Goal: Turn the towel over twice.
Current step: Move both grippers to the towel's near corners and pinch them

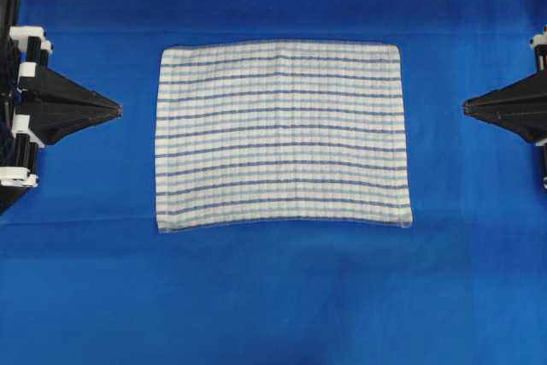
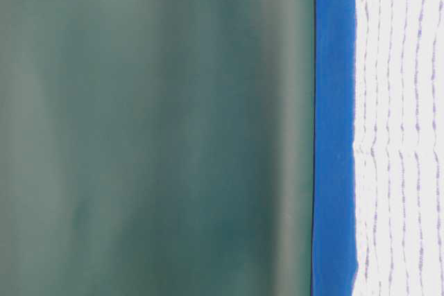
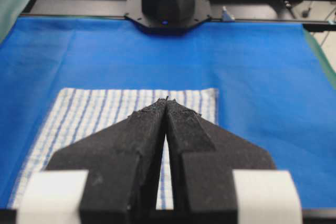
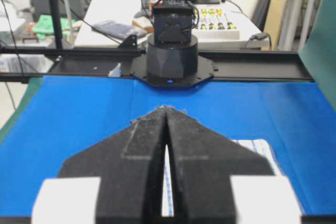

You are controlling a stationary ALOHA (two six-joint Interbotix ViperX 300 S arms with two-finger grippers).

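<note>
Towel: the big white woven towel (image 1: 282,134) with thin dark-blue and light-blue stripes lies flat and spread out in the middle of the table. No corner is folded. It looks ready for the first flip, and I think no flip has been made yet.

Table cover: the plain blue cloth (image 1: 273,297) lies under the towel and shows on every side of it, so there is room to lay the towel over.

Left gripper: the black pointed left gripper (image 1: 118,110) sits near the towel's left edge but does not touch it. Its two jaws are pressed together, and it holds nothing. In its own camera view the tip (image 3: 166,99) points across the towel toward the other arm's base.

Right gripper: the black pointed right gripper (image 1: 467,107) waits well apart from the towel's right edge. Its jaws are pressed together too, with nothing in them (image 4: 167,108).

Why they wait like this: I think both arms rest at the sides so the towel stays clear before work starts.

Next: a gripper likely must open, go down to an edge or corner, and pinch it.

Watch out: a soft towel can bunch up or slide.
</note>
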